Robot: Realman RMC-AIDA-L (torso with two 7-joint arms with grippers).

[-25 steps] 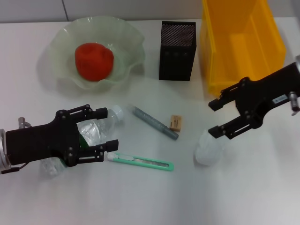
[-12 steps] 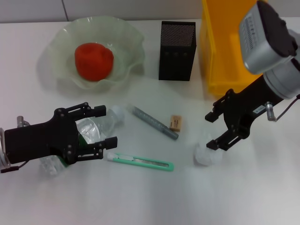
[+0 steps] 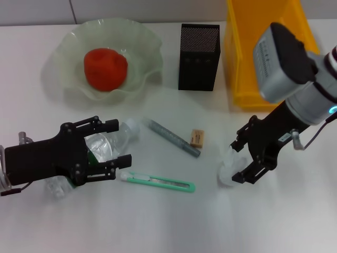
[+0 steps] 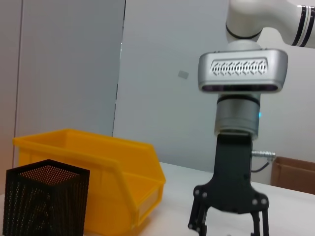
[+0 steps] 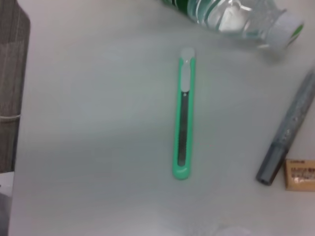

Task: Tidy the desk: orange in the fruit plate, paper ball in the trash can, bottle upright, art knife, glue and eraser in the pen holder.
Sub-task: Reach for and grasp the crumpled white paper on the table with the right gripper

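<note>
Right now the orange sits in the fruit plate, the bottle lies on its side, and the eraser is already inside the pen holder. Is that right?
Not quite. The head view shows the eraser lying on the desk beside the glue, not inside the pen holder. The orange in the fruit plate and the lying bottle are right.

bottle (image 3: 105,148) half hidden under left claw (image 3: 115,151), bin (image 3: 271,47) cropped
</note>
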